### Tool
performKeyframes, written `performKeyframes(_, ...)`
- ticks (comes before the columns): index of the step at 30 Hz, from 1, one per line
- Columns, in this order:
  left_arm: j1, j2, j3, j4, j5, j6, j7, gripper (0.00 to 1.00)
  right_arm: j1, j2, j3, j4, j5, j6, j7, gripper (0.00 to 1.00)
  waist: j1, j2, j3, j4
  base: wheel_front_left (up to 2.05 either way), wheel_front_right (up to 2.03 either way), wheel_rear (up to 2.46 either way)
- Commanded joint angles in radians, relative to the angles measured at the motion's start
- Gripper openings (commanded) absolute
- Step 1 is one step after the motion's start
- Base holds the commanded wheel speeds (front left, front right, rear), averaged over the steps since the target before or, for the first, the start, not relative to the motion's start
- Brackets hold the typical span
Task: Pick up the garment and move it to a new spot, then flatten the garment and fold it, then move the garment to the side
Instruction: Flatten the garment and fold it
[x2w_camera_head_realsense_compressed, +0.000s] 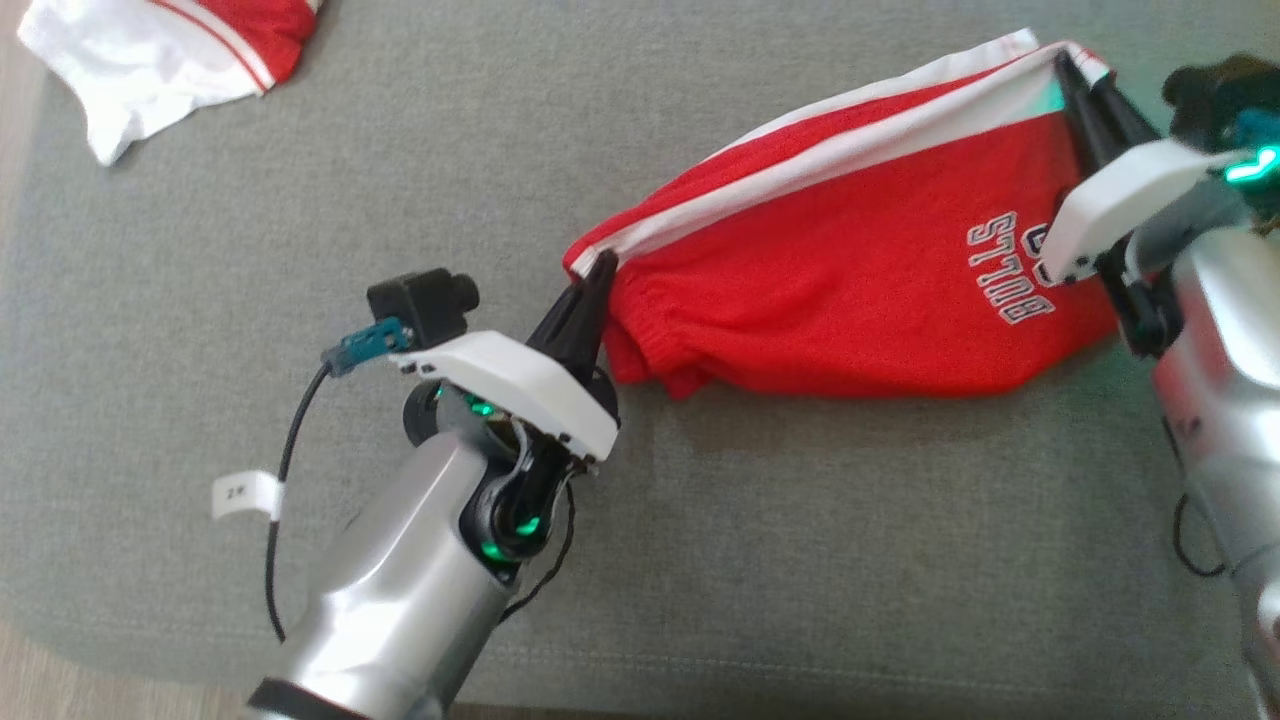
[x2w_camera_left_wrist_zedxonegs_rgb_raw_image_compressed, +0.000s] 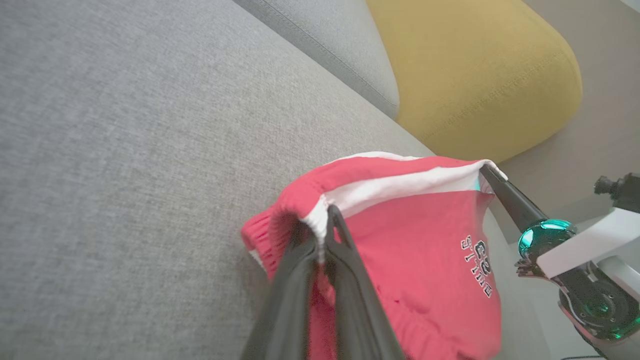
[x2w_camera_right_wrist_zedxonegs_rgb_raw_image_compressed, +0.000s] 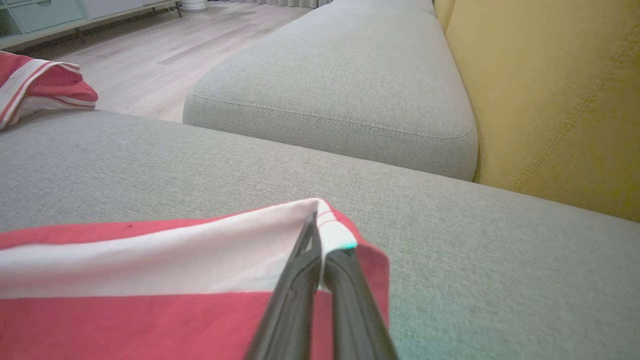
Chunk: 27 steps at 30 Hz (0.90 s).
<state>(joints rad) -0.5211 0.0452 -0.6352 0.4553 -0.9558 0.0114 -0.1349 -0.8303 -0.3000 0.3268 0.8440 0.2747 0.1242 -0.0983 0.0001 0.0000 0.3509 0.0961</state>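
Shorts (x2w_camera_head_realsense_compressed: 850, 290), red with a white stripe (x2w_camera_head_realsense_compressed: 830, 150) along one side: slung between both claws over the right half of the grey cushion (x2w_camera_head_realsense_compressed: 300, 200). The stripe edge is raised and pulled straight; the red body sags below it toward the cushion. I cannot tell whether the lowest fold touches the cushion.

Left claw (x2w_camera_head_realsense_compressed: 598, 268): closed, pinching the stripe at the waistband end, near the cushion's middle. The elastic bunches up below the pinch.

Right claw (x2w_camera_head_realsense_compressed: 1065, 65): closed, pinching the stripe at the hem corner, close to the cushion's right edge.

Step in hand (judged): carrying the shorts to the new spot, or starting to lay them out for flattening.

To do it well (judged):
- Hold the stripe taut and both claws level, so the body hangs without a twist.
- Lower until the sagging edge meets the cushion, then draw the stripe away from it so the cloth rolls down flat.
- Let go only once the stripe lies on the cushion. Both pinches are thin and at the very edge, so a jerk may pull one free.
- The gathered waistband will likely need spreading afterwards.

Surroundings: a second garment (x2w_camera_head_realsense_compressed: 160, 60), red and white, lies crumpled at the cushion's far left corner. A yellow backrest (x2w_camera_left_wrist_zedxonegs_rgb_raw_image_compressed: 475, 75) rises along the cushion's edge.

Containers: a drawer unit (x2w_camera_right_wrist_zedxonegs_rgb_raw_image_compressed: 40, 12) stands across the floor (x2w_camera_right_wrist_zedxonegs_rgb_raw_image_compressed: 150, 60) from the cushion. Its fronts are shut, so its contents are hidden.
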Motion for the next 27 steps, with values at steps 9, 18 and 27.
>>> performKeyframes(9, -0.11, 0.005, -0.062, 0.037, -0.064, 0.022, -0.061, 0.0, -0.162, 0.001, 0.068, 0.165, 0.026, 0.007, -0.033, 0.08, -0.0001, 0.0, 0.041, 0.035, 0.0, 0.0, 0.0)
performKeyframes(18, -0.132, 0.005, -0.1, 0.044, -0.073, 0.036, -0.109, 1.0, -0.235, -0.007, 0.118, 0.268, 0.055, 0.007, -0.077, 1.0, -0.0001, 0.0, 0.037, 0.052, 0.0, 0.0, 0.0)
performKeyframes(27, -0.052, 0.054, -0.044, -0.07, 0.075, 0.056, -0.126, 1.0, -0.241, -0.046, 0.179, 0.291, 0.118, 0.007, -0.115, 1.0, -0.0001, 0.0, -0.012, 0.04, 0.0, 0.0, 0.0)
